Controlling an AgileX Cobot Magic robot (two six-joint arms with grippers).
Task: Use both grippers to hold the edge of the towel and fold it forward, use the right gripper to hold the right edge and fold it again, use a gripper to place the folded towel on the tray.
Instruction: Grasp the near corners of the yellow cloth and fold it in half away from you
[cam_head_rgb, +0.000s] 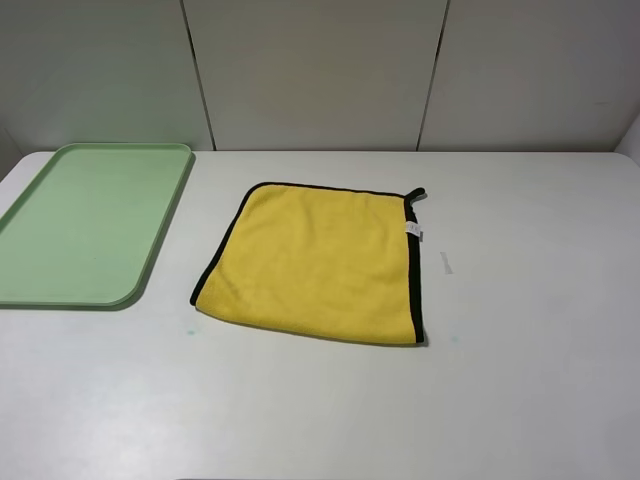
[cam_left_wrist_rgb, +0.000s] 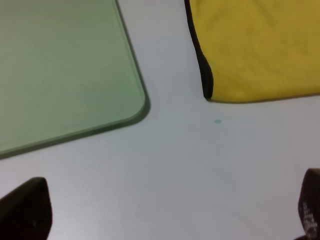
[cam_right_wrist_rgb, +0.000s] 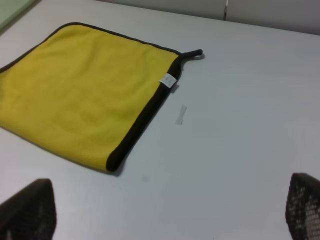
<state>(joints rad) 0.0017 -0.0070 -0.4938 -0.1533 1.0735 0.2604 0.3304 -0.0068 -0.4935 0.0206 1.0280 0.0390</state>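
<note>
Two things lie on the white table (cam_head_rgb: 530, 380): a green tray (cam_head_rgb: 90, 225) at the left and, apart from it, a yellow black-edged towel (cam_head_rgb: 315, 262) spread flat at the middle. The left gripper (cam_left_wrist_rgb: 167, 210) hangs spread wide by the towel's near left corner. The right gripper (cam_right_wrist_rgb: 166, 210) is equally spread by its right corner.

The towel (cam_head_rgb: 315, 262) lies flat on the desk (cam_head_rgb: 520, 400), ahead of both claws and touching neither. Ahead of the left claw (cam_left_wrist_rgb: 167, 215), the near corner of the tray (cam_head_rgb: 90, 225) sits to its left and the towel's near corner to its right, with bare desk between them. The right claw (cam_right_wrist_rgb: 165, 215) has the towel ahead and to its left, the loop (cam_right_wrist_rgb: 192, 53) at the far corner.
</note>
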